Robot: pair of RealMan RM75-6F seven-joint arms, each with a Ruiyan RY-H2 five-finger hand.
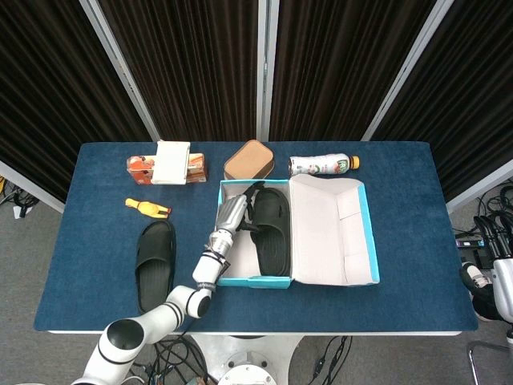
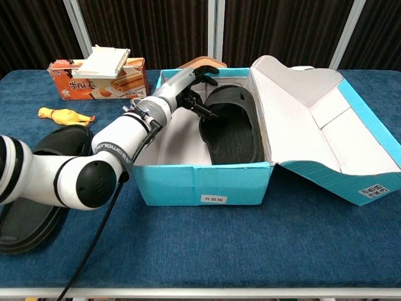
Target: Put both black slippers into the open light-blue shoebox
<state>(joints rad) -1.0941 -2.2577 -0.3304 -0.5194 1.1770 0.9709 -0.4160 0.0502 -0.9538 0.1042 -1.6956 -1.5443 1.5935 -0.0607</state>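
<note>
The open light-blue shoebox (image 1: 256,281) (image 2: 200,182) stands mid-table with its lid (image 1: 329,233) folded back to the right. One black slipper (image 1: 272,228) (image 2: 235,128) lies flat inside it, along the right side. My left hand (image 1: 234,212) (image 2: 188,88) reaches into the box from the left. Its fingers are spread, and they point to the box's far end while the thumb reaches into that slipper's opening. The other black slipper (image 1: 155,265) (image 2: 25,219) lies on the cloth left of the box, beside my left arm. My right hand (image 1: 478,282) hangs off the table's right edge, too small to read.
Along the far edge sit an orange snack box (image 1: 167,167) (image 2: 100,72), a brown oval case (image 1: 249,160) and a bottle lying on its side (image 1: 321,165). A yellow rubber chicken (image 1: 147,208) (image 2: 62,115) lies just beyond the loose slipper.
</note>
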